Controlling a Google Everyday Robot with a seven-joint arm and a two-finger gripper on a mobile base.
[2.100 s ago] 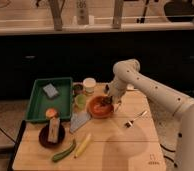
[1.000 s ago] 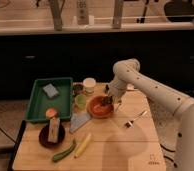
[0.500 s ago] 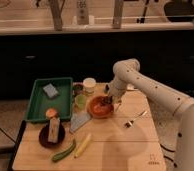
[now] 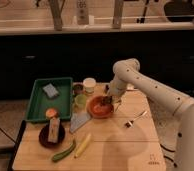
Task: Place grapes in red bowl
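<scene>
The red bowl (image 4: pixel 98 107) sits near the middle of the wooden table (image 4: pixel 125 145), right of a small green cup (image 4: pixel 80 101). My gripper (image 4: pixel 108 101) reaches down from the white arm over the bowl's right rim. A small dark lump, likely the grapes (image 4: pixel 106 100), sits at the gripper tip, just above the bowl's inside. I cannot tell whether the lump is held or lying in the bowl.
A green tray (image 4: pixel 40 105) with a sponge (image 4: pixel 50 90) stands at the left. A dark maroon dish (image 4: pixel 51 136) holds a box. A cucumber (image 4: pixel 63 151) and a banana (image 4: pixel 82 145) lie in front. A fork (image 4: pixel 134 120) lies right of the bowl. Small containers (image 4: pixel 89 85) stand behind.
</scene>
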